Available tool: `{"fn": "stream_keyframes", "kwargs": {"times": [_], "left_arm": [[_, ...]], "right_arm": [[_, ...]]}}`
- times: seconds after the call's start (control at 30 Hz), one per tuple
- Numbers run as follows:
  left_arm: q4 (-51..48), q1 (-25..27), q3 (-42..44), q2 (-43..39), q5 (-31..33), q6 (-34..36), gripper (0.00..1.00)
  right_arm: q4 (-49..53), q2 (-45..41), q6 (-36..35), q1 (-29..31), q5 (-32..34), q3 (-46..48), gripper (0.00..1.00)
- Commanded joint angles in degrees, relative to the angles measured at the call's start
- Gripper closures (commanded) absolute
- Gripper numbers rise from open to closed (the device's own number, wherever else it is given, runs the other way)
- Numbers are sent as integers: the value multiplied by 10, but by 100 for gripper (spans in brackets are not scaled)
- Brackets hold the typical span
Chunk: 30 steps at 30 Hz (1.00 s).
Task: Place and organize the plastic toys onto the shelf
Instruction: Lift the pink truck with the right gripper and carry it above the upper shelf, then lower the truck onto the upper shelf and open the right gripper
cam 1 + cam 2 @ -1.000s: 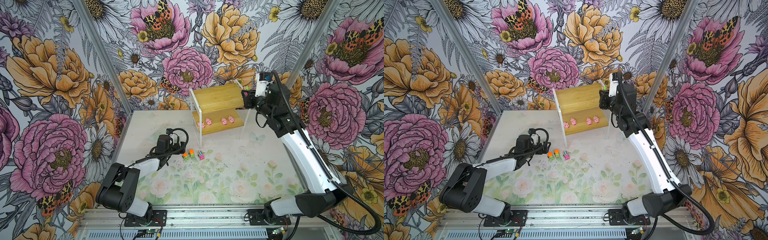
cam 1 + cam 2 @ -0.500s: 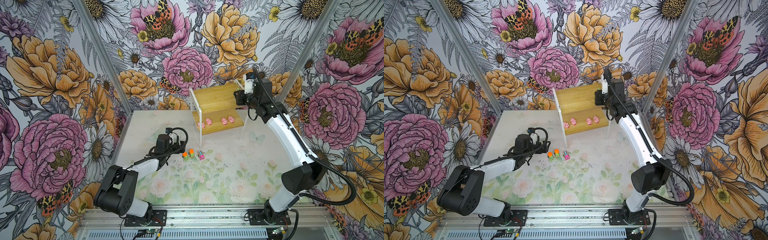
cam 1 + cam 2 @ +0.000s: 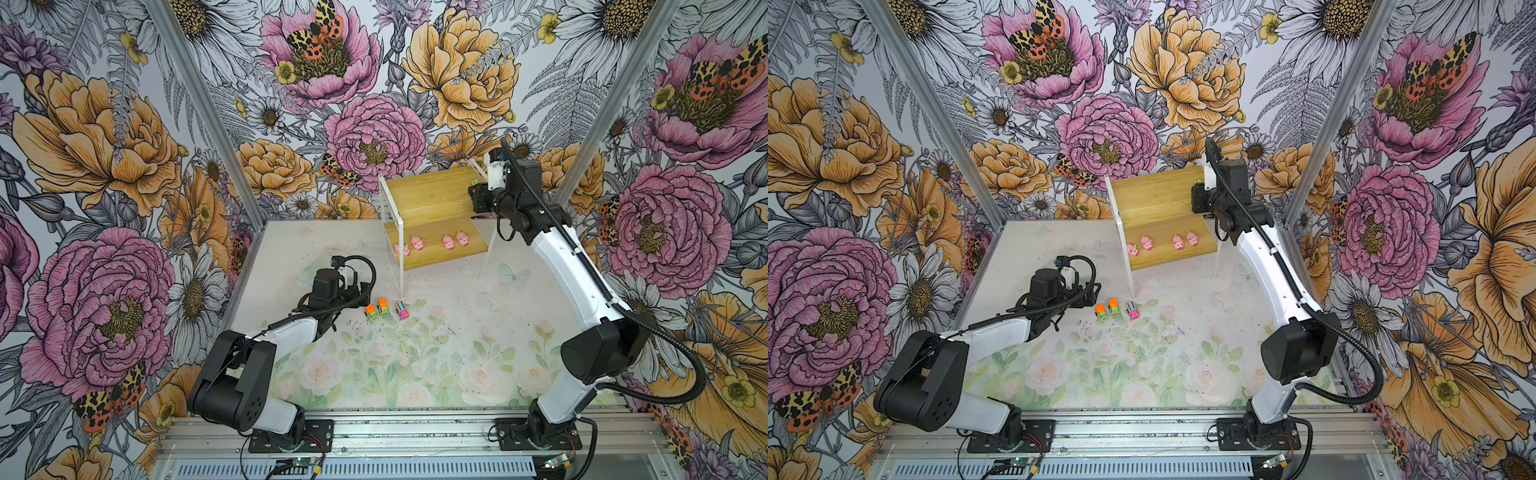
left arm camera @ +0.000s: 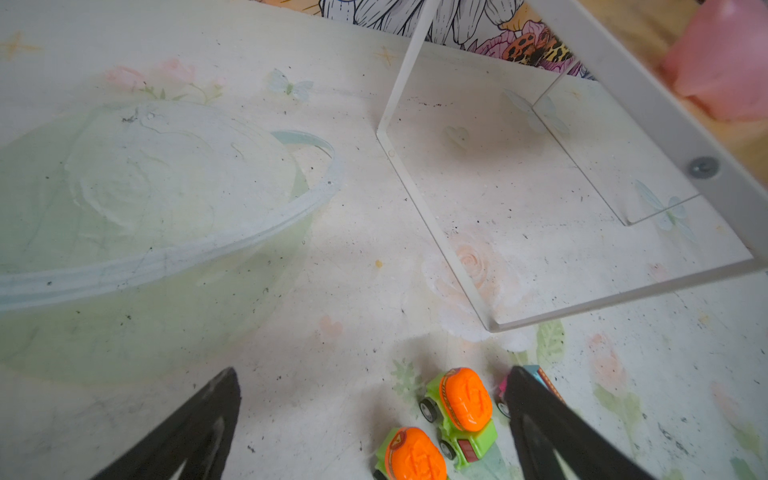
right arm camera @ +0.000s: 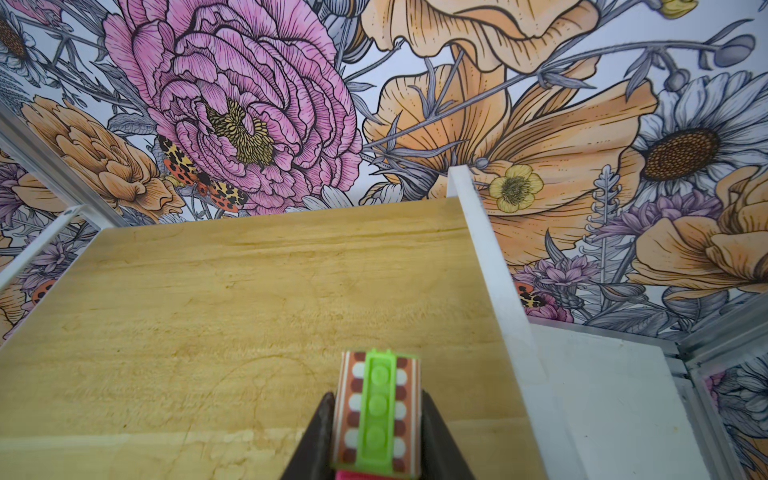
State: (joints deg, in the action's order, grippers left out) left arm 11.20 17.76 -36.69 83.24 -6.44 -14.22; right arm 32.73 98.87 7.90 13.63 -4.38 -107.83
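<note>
Far left of both top views: left gripper [image 4: 374,374], jaws spread wide with nothing between them, low over the floral mat [image 3: 415,357] and pointed toward the toys. Alongside, in the left wrist view: clear bowl [image 4: 249,237], standing on the mat, apart from the toys. Next to the right: green truck [image 3: 371,313] and second green truck [image 3: 383,306], both orange-topped, side by side on the mat just beyond the spread fingertips. Just right of those: pink truck [image 3: 401,310], closing a short row of three near the shelf's front leg, partly hidden behind one finger in the left wrist view. Right of centre, at the back of the mat: shelf [image 3: 428,195], two stepped wooden boards in a white and clear frame. On its lower board: four pink pigs [image 3: 417,242], upright in a row, two and two with a gap between. Far right: right gripper [image 5: 376,415], reaching over the right end of the upper board beside the white frame rail, jaws pinched on the sides of a fourth truck [image 5: 376,399], pink base, dotted top with a green strip. Contact between that truck and the board: not discernible.
</note>
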Motion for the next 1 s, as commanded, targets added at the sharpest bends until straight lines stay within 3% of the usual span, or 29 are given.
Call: {"fn": "stream_keyframes", "kwargs": {"times": [0.0,0.1,0.53,0.97], "left_arm": [[-2,-2,1,-4,13,-3,1],[-3,-1,0,-4,13,-3,1],[-7,0,0,-7,17,-2,1],[-8,6,-8,-4,14,-5,1]], "right_arm": [[-5,8,-18,-2,-13,3,84],[-5,14,-27,-2,-15,4,82],[-5,2,-33,-2,-19,11,58],[-5,-138,-54,-1,-27,80,41]]}}
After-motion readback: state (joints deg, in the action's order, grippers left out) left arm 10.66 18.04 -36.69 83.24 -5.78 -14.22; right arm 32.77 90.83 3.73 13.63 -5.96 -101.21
